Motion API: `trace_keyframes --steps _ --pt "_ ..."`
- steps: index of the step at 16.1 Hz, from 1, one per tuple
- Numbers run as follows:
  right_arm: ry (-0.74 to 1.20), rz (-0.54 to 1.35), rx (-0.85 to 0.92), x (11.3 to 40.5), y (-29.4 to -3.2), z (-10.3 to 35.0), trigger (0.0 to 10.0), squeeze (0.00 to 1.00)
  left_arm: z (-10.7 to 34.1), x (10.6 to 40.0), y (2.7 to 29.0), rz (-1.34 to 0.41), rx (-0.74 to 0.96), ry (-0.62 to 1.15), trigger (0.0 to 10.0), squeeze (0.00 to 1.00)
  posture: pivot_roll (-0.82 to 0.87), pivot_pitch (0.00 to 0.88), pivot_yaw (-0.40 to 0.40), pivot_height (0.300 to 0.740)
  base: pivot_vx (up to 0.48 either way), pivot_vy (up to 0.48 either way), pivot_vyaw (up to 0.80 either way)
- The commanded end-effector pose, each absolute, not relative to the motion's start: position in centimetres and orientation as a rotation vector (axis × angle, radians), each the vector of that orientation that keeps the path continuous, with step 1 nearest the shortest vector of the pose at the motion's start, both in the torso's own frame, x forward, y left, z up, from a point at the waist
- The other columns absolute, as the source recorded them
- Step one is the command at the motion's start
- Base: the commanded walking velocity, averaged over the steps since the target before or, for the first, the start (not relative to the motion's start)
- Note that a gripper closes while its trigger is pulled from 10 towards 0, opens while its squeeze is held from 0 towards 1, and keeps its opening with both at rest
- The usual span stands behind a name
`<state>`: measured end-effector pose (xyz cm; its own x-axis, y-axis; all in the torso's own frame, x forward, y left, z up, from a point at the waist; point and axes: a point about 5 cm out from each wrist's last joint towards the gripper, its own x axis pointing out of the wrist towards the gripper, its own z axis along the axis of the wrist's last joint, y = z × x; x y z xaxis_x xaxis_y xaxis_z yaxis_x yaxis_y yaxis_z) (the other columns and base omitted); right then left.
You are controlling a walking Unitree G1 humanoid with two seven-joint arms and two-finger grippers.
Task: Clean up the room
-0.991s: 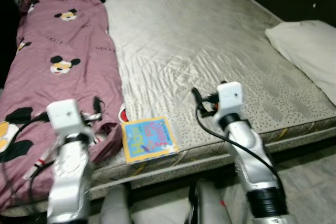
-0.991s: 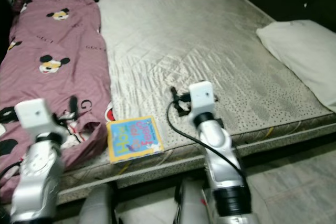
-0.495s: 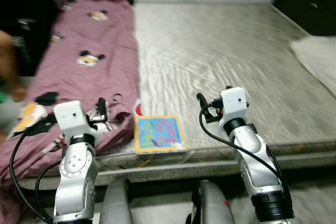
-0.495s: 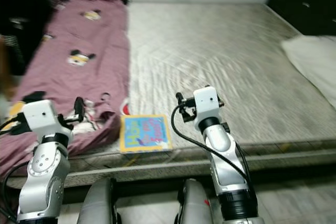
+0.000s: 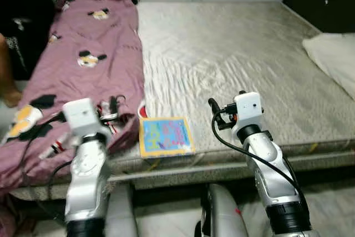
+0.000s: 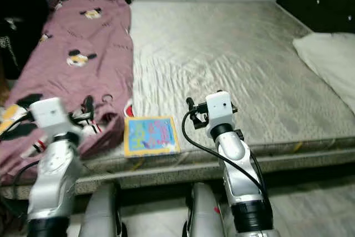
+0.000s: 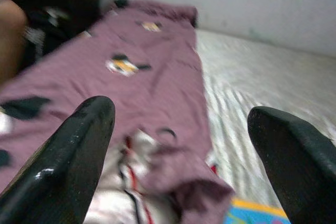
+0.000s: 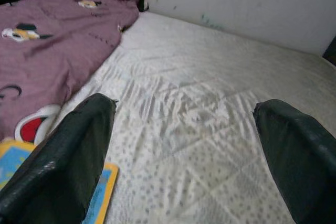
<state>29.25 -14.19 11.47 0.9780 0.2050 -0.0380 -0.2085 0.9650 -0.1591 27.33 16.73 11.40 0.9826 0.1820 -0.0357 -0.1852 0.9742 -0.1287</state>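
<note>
I stand at the near edge of the bed, both arms raised over the mattress. My left gripper is spread wide with nothing between its fingers, hovering above the near end of the purple blanket — that cartoon-print cover lies in a long heap down the left side, rumpled where it meets the edge. My right gripper is spread wide too and empty, held over bare mattress just right of the picture book. The book lies flat at the near edge, between my two arms, its left side just beside the blanket's folds — probably the first thing to clear. A white pillow sits at the far right. At the left border there may be part of a person, too cropped to be sure. Fingers wide because no grasp is chosen yet, I judge.
</note>
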Motion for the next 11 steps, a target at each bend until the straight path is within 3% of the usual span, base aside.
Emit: trace_keyframes --steps 1,8,11 --pt "0.018 0.208 -0.166 29.0 -14.4 11.7 10.0 0.0 11.4 28.0 15.8 0.153 -0.149 0.025 10.0 0.0 -0.1 0.0 -0.044 0.54 0.0 0.0 0.0" --pt "0.046 0.212 -0.233 27.5 -16.0 11.8 10.0 0.0 10.8 28.4 16.3 0.166 -0.18 0.048 10.0 0.0 -0.11 0.017 -0.059 0.535 0.0 0.0 0.0" --pt "0.043 0.215 -0.236 27.3 -16.0 12.0 10.0 0.0 10.8 29.4 15.8 0.163 -0.214 0.057 10.0 0.0 -0.12 0.021 -0.061 0.535 0.0 0.0 0.55"
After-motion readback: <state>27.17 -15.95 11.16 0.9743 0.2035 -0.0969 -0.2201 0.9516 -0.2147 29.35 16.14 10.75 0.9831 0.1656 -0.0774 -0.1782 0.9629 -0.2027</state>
